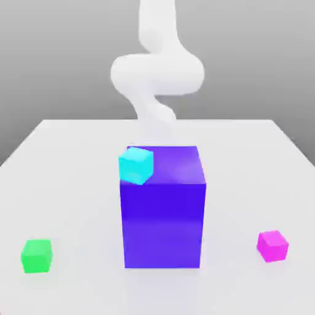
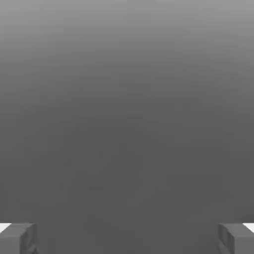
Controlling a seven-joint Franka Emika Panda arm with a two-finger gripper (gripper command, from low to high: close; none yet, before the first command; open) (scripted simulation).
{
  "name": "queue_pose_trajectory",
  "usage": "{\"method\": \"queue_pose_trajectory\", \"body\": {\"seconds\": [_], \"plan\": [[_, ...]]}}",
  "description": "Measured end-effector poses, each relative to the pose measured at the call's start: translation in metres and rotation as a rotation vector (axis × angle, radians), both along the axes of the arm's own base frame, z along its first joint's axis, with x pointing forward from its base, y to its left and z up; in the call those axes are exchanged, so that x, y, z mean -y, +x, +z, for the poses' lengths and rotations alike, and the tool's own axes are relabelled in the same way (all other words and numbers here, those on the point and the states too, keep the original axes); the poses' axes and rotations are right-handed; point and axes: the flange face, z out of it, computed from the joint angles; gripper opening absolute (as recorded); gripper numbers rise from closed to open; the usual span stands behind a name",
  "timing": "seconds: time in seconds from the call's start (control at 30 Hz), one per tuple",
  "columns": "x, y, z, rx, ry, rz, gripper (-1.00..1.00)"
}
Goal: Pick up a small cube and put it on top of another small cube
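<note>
Three small cubes lie in the exterior view. A cyan cube [image 1: 136, 165] sits tilted at the front left corner of the top of a tall blue block [image 1: 163, 215]. On the white table rests a green cube [image 1: 37, 256] at the front left, and a magenta cube [image 1: 272, 245] at the front right. My white arm [image 1: 157, 74] rises behind the blue block. In the hand view my gripper [image 2: 127, 239] is open, its two grey fingertips [image 2: 17, 238] far apart with nothing between them, facing a plain grey background.
The tall blue block stands in the middle of the white table [image 1: 74, 178], between the arm and the two cubes at the front. The table's far edge runs behind the block, and bare surface lies on both sides of it.
</note>
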Motion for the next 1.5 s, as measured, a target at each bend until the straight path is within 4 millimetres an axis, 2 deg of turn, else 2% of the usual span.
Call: {"method": "queue_pose_trajectory", "body": {"seconds": [0.07,0.17,0.27,0.37,0.53,0.6,0.7,0.77,0.8,0.97,1.0,1.23,1.43,1.5], "plan": [[-0.024,0.024,-0.04,-0.064,-0.003,0.013,0.0],[-0.059,0.048,-0.1,-0.155,-0.01,0.035,0.0],[-0.093,0.061,-0.162,-0.244,-0.019,0.057,0.0],[-0.127,0.063,-0.225,-0.332,-0.029,0.083,0.0],[-0.177,0.042,-0.329,-0.48,-0.049,0.127,0.0],[-0.201,0.022,-0.368,-0.54,-0.061,0.159,0.0],[-0.223,-0.01,-0.424,-0.63,-0.075,0.187,0.0],[-0.233,-0.034,-0.459,-0.691,-0.081,0.196,0.0],[-0.235,-0.039,-0.472,-0.705,-0.081,0.198,0.0],[-0.237,-0.045,-0.53,-0.72,-0.081,0.199,0.0],[-0.237,-0.045,-0.537,-0.72,-0.082,0.2,-1.0],[-0.237,-0.046,-0.537,-0.719,-0.082,0.2,-1.0],[-0.237,-0.043,-0.48,-0.719,-0.094,0.202,-1.0],[-0.216,-0.02,-0.47,-0.722,-0.109,0.162,-1.0]]}}
